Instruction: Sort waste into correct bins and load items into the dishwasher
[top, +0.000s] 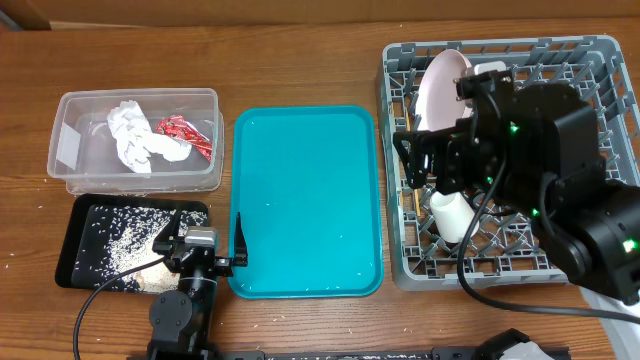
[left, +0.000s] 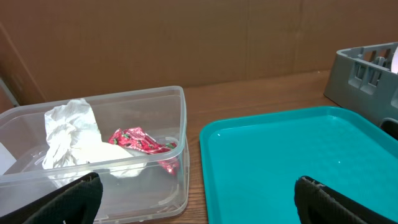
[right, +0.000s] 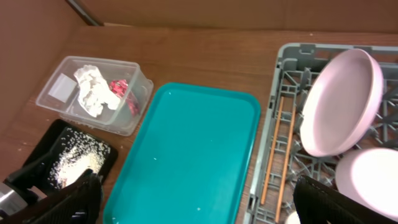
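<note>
The left gripper and the right gripper are both spread wide, nothing held. Ahead-right of the right one, the plate is leaned in the rack beside the chopsticks and could be toppled if clipped. Ahead-left of the left one, napkin and wrapper are contained in the tub; the teal tray is found ahead-right.

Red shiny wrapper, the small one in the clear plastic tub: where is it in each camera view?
Overhead: small shiny red wrapper upper left, in the clear rectangular plastic tub.
Left wrist: wrapper lower left of centre.
Right wrist: wrapper upper left.
Shared landmark: flat teal plastic tray, right of the tub.
</note>
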